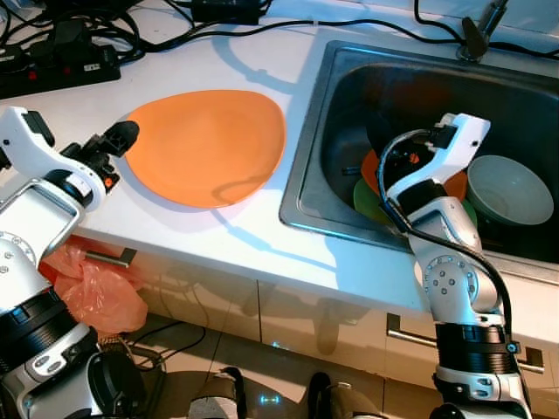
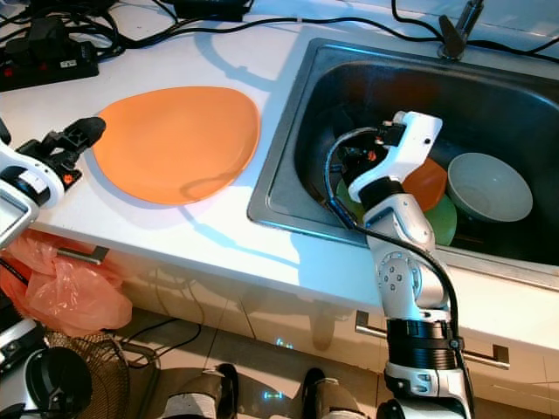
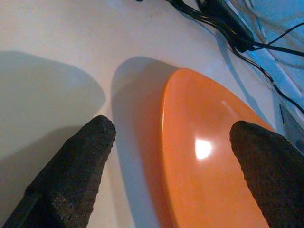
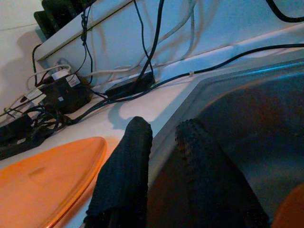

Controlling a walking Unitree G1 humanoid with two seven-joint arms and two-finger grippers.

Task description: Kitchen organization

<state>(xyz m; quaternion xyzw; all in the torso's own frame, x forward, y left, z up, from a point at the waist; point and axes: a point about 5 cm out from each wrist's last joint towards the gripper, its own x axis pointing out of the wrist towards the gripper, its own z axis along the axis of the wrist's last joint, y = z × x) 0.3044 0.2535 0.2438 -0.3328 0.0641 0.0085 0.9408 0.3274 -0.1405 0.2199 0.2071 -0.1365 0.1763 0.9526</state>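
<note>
Care at the rim matters most, I judge: the left hand [image 3: 171, 156] should slide one finger under the plate's [image 1: 205, 144] edge before closing. It gapes wide, straddling that edge, gripping nothing. The plate lies flat on the surface [image 1: 262, 236] beside the sink [image 1: 306, 188]. The right hand [image 4: 161, 175] is nearly closed and empty, over the sink above dishes [image 2: 489, 185].

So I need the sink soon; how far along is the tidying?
Done: large orange oval plate lies on the white counter. In hand: left end effector open at its rim; right end effector above the steel sink. Left: pale green bowl and coloured dishes there.
</note>
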